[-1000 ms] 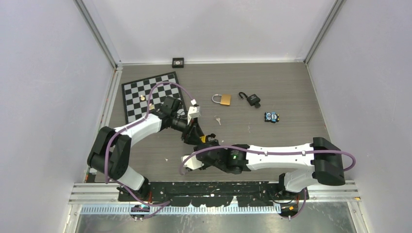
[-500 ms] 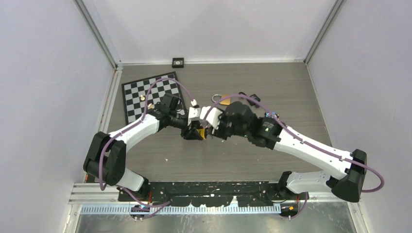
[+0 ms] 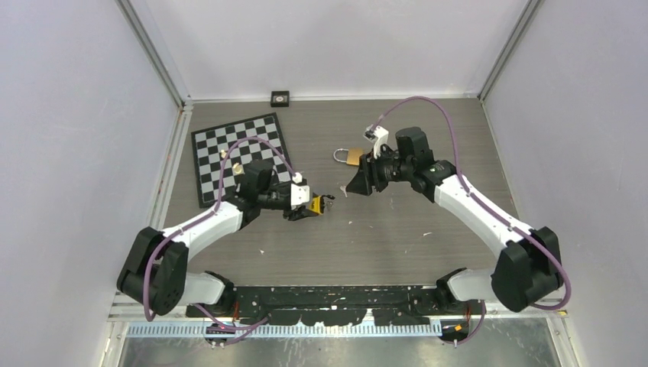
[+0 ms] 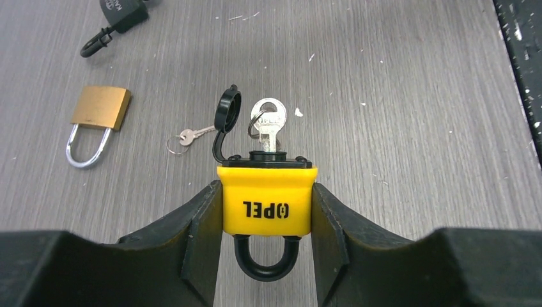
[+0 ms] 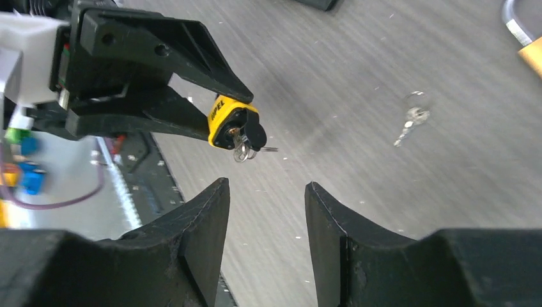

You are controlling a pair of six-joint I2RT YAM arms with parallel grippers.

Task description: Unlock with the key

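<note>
L gripper (image 4: 267, 192): jaws closed onto the yellow padlock (image 4: 266, 208), pads on its two side faces, lock held clear of the table (image 4: 415, 128). Body reads "OPEL" in black, upside down to the L wrist cam. Black shackle (image 4: 265, 263) points back toward the wrist and looks seated in the body. At the other end the key (image 4: 267, 120) sits in the keyway; the stamping on its bow is too small to read. Black dust cap (image 4: 226, 110) is flipped open beside it.

R gripper (image 5: 266, 187): jaws part open, nothing in them, facing the key end of the lock, not touching.

Beyond: loose small key (image 4: 189, 135) flat on the table, then a brass padlock (image 4: 100, 107) w/ silver shackle, then a black padlock (image 4: 124, 9), white lettering, can't read it.

Surface: grey wood-grain, white specks scattered. Checkerboard mat (image 3: 237, 149) at far L. Plain white walls (image 3: 328, 46), alu frame posts (image 3: 153, 53) at the corners.
</note>
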